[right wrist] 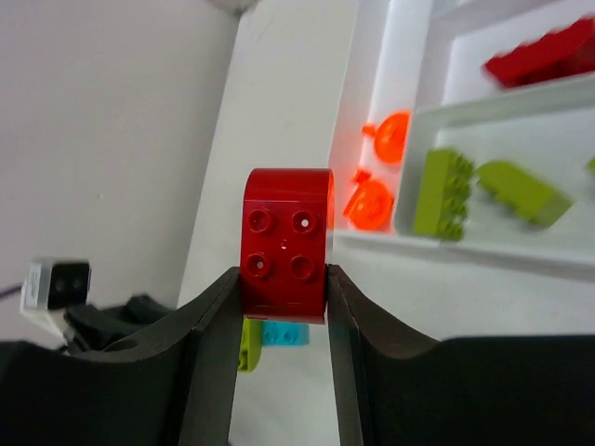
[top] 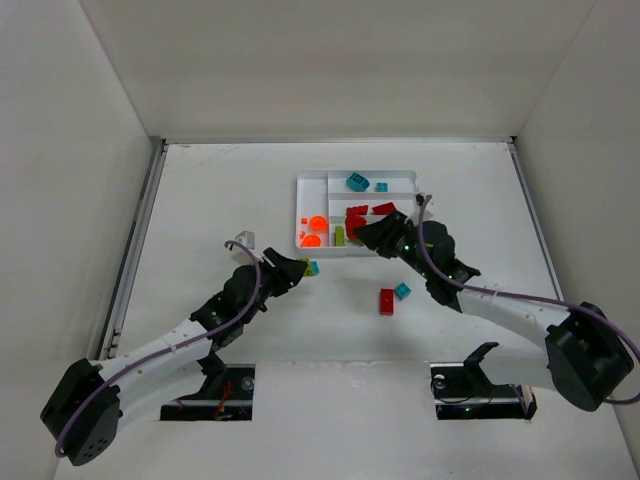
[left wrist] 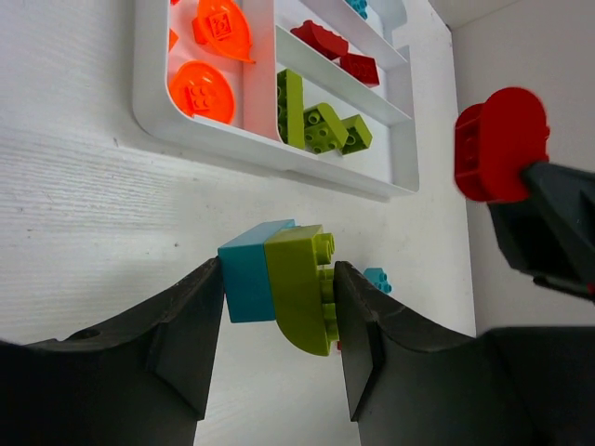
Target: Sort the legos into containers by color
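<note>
Right end effector [right wrist: 284, 279]: closed on a red rounded brick [right wrist: 285, 243], raised near the tray's [top: 298, 205] near edge.
Left end effector [left wrist: 277, 279]: clamped on a teal brick [left wrist: 246, 279] joined to a lime piece [left wrist: 299, 288], above the table [top: 200, 200], short of the tray.
Handling: centre the red rounded brick over the slot holding the red bricks [top: 383, 208], lower, then release. The joined pair likely needs separating first.
</note>
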